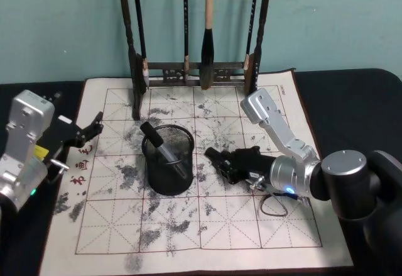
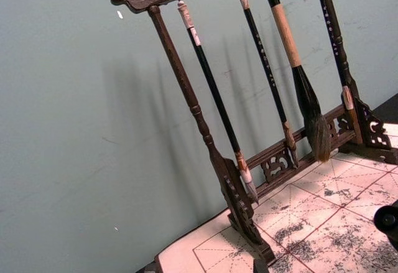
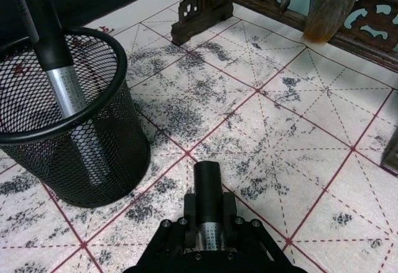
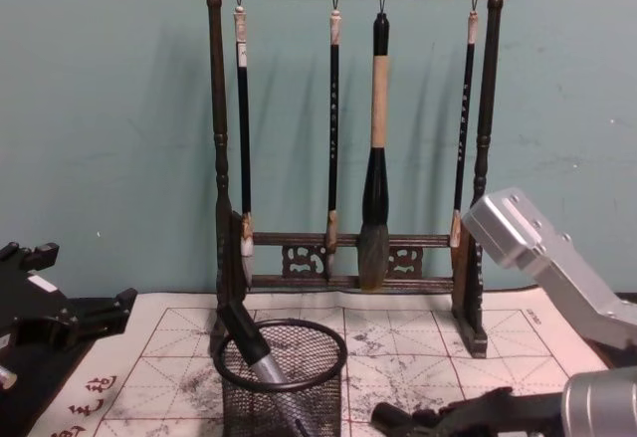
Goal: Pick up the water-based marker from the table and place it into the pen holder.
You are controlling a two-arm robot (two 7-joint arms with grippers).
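Note:
The pen holder is a black wire-mesh cup standing mid-mat. A water-based marker with a black cap and silver barrel leans inside it, also clear in the right wrist view as the leaning marker within the holder's rim. My right gripper sits low over the mat just right of the holder, shut on a second black-capped marker that points forward. From the chest, the right gripper shows beside the holder. My left gripper hangs open off the mat's left edge.
A tall dark wooden brush rack with several hanging brushes stands at the mat's far edge, behind the holder. The ink-stained grid mat lies on a black table. The rack's post shows near the left wrist camera.

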